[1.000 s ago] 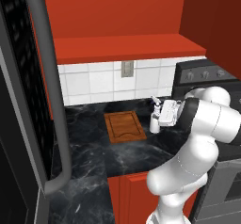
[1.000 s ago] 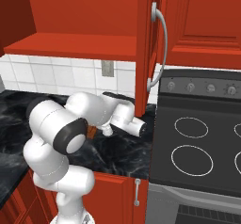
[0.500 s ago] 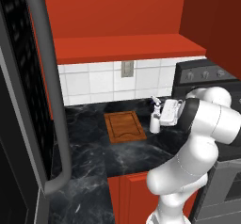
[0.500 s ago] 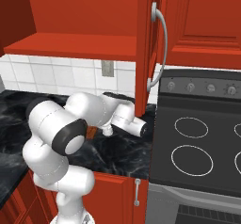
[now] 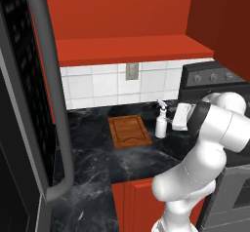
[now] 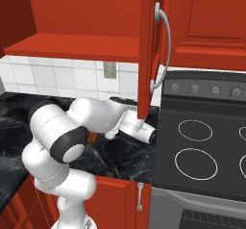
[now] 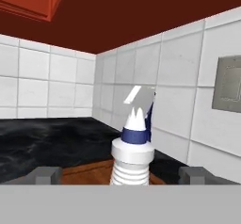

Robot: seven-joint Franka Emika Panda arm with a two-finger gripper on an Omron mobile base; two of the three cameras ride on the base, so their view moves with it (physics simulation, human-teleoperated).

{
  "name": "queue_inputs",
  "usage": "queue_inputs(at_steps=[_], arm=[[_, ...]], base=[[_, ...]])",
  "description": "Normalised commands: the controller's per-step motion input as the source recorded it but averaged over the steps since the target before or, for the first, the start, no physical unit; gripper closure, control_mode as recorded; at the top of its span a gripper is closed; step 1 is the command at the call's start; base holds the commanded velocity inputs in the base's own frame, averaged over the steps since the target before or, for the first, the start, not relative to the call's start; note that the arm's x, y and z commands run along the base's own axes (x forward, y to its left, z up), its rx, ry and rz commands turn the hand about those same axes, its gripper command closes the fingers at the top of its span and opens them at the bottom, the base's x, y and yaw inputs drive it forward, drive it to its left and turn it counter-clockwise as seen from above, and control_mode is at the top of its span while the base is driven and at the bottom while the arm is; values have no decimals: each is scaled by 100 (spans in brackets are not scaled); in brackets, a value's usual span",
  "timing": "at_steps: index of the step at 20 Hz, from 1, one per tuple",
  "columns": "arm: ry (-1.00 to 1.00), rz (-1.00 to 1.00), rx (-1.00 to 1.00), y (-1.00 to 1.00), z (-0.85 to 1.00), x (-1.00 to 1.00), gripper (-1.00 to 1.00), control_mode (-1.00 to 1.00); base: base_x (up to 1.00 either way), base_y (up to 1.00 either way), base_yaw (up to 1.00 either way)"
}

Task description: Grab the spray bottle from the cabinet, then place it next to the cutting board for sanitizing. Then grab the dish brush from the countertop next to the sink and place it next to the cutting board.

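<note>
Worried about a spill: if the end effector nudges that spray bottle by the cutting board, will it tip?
Probably, if pushed high: the spray bottle stands upright, tall and narrow, on the glossy countertop. A low push might slide it instead. It looks like stiff, light plastic.

The countertop [image 5: 97, 158] is viewed from behind-left and above, the cutting board [image 5: 129, 131] at frame centre; from behind-right it [image 6: 120, 151] is seen beside the stove [image 6: 202, 151]. The spray bottle [image 7: 134, 148] is viewed closely from the hand, level, toward the tiled wall [image 7: 179, 77], also shared by both base views.
</note>
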Motion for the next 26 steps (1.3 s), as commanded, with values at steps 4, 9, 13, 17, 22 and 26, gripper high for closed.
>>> queue_inputs(at_steps=[4,9,13,17,22,26], arm=[[-14,-2,4,-13,5,-45,-100,-100],[-16,0,5,-3,20,-62,-100,-100],[-15,0,0,2,31,-67,-100,-100],[-15,-1,4,0,44,-70,-100,-100],[-11,-2,0,5,52,-73,-100,-100],[0,-4,-1,20,76,-78,-100,-100]], base=[[0,0,0],[0,0,0],[0,0,0],[0,0,0],[0,0,0],[0,0,0]])
